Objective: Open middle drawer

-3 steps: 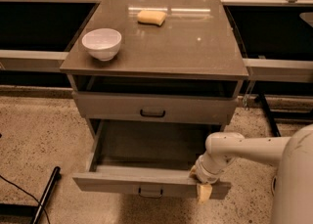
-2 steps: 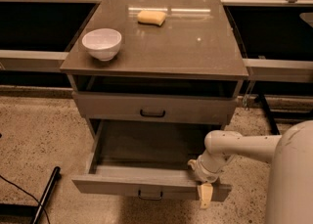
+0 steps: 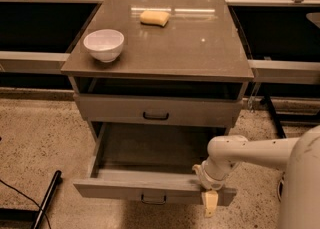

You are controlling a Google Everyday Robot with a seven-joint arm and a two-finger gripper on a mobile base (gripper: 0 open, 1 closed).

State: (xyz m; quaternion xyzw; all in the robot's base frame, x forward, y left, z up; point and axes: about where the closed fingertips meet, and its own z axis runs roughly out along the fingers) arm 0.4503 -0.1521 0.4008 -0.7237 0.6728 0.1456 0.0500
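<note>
my gripper (image 3: 210, 204) sits at the right end of the middle drawer's (image 3: 125, 187) front, at its top edge, with its pale tip hanging down over the front panel. my jaws are open, and they grip nothing. my white arm (image 3: 252, 150) reaches in from the right, bending down at the wrist just above the drawer's front corner, and my body (image 3: 302, 188) fills the lower right corner of the view.

the middle drawer is pulled well out of the cabinet toward me, so its dark inside shows from above. its small dark handle (image 3: 153, 199) sits at the middle of the front, left of my gripper and apart from it.

above it, the upper drawer (image 3: 115, 109) lies much further back, set in under the top, with its own dark handle (image 3: 156, 116) at the centre. a dark gap runs between that drawer and the surface (image 3: 195, 48) on top.

on the surface a white bowl (image 3: 104, 44) stands upright near the left front corner. a yellow sponge (image 3: 154, 18) lies near the back edge, well apart from the bowl.

the cabinet stands on a speckled floor (image 3: 35, 138). a black bar (image 3: 47, 198) lies slanted on the floor at lower left, near the open drawer's left corner.
</note>
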